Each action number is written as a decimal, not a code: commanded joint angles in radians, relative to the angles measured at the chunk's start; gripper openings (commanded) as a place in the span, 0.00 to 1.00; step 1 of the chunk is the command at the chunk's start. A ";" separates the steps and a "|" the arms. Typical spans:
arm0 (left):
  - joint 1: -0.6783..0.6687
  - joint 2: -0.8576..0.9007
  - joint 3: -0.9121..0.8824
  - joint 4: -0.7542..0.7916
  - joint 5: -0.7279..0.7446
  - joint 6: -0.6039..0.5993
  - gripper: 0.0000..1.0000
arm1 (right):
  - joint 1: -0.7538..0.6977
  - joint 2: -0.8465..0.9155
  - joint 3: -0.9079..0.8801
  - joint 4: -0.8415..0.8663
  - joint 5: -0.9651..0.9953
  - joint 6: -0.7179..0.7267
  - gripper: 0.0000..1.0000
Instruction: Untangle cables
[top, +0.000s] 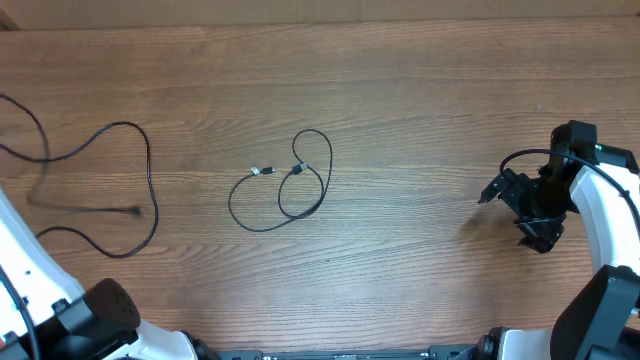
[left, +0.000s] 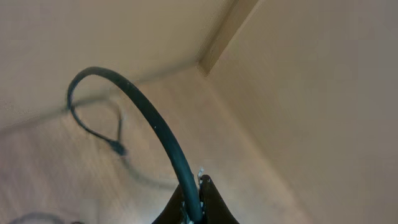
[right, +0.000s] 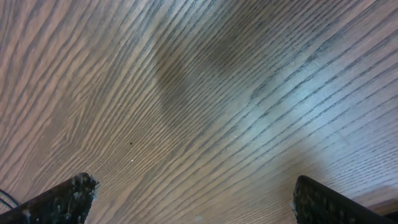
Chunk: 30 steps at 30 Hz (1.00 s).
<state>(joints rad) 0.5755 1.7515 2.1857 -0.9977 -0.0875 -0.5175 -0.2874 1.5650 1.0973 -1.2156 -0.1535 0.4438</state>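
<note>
My left gripper (left: 194, 210) is clamped shut on the long cable (left: 146, 115). It's a smooth, round black cord that rises from between the fingers and arches up and over in a hoop. Past the top of the arch it looks thinner, drops away and ends in a small dark plug. It's all blurred, and I can't tell whether the plug touches the pale surface.

Overhead, that cord sprawls in wide, loose bends across the wooden table (top: 400, 80) on my left side, with a plug end showing inside the biggest bend.

My right gripper (right: 199, 202) is spread wide, with the fingers (right: 62, 200) far apart; they're black and rough-faced, flecked with pale specks. Beneath them is fine wavy wood grain with a soft sheen and one dark shadow patch.

The short cable (top: 280, 190) lies well off to this gripper's left, roughly midway between my two arms. It's a thin black cord lying flat in two loops that cross, with a silver-tipped plug at one end and a dark plug just beside it. The two cables lie well apart.
</note>
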 joint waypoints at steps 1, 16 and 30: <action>0.000 -0.007 0.069 -0.004 0.019 0.042 0.04 | -0.002 0.003 -0.007 0.003 -0.005 -0.003 1.00; 0.000 -0.006 0.021 -0.018 0.028 0.050 0.04 | -0.002 0.003 -0.007 0.005 -0.005 -0.004 1.00; 0.002 -0.019 0.032 0.171 0.037 0.023 0.04 | -0.002 0.003 -0.007 0.004 -0.005 -0.004 1.00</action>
<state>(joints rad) 0.5755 1.7458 2.2147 -0.8513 -0.0624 -0.4946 -0.2874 1.5650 1.0973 -1.2152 -0.1535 0.4435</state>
